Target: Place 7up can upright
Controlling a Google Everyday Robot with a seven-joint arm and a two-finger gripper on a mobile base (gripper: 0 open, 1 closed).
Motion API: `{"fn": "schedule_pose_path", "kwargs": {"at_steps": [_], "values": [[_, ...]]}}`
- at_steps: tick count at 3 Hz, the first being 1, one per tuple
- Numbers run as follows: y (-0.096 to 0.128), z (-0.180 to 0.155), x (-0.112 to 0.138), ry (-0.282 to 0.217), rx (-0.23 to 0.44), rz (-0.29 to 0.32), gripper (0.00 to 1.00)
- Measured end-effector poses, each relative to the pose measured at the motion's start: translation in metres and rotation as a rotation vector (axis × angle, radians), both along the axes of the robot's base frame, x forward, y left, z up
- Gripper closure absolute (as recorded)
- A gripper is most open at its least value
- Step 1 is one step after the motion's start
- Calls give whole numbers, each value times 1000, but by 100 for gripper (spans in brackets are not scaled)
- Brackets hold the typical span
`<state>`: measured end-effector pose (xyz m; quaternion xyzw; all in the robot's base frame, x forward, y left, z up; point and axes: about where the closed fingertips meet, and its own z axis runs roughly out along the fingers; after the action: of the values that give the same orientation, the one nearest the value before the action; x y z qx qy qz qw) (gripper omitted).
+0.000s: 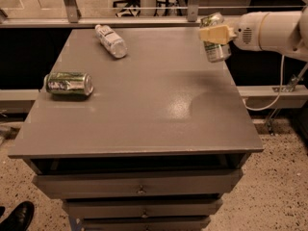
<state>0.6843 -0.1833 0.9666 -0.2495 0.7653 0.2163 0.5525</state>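
Upper right of frame, our claw (215, 34) pinches the 7up can (218, 52), roughly upright, over the far right edge of the counter (144, 109). Carry step; next we should lower it upright and release.

You have one grey, matt, flat-topped cabinet table (144, 119) with drawers under its front edge. Two items lie directly on it.

Item one: a dark green aluminium drink can (69, 83), on its side near the left edge.

Item two: a clear plastic bottle with a white label (110, 41), on its side, beyond the green can and to its right, near the far edge.

The gripper (216, 34), well right of the green can at the far right corner, is clamped on the silver-and-green 7up can (217, 52). That can does not touch the top.
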Motion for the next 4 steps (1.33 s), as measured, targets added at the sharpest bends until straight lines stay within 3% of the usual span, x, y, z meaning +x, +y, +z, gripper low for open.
{"fn": "schedule_pose_path", "kwargs": {"at_steps": [1,2,3,4], "values": [[3,4,-9,-95,130,85,100],[30,16,-13,-170,123,155,100],[30,16,-13,-170,123,155,100],[30,9,-16,-203,131,198,100]]}}
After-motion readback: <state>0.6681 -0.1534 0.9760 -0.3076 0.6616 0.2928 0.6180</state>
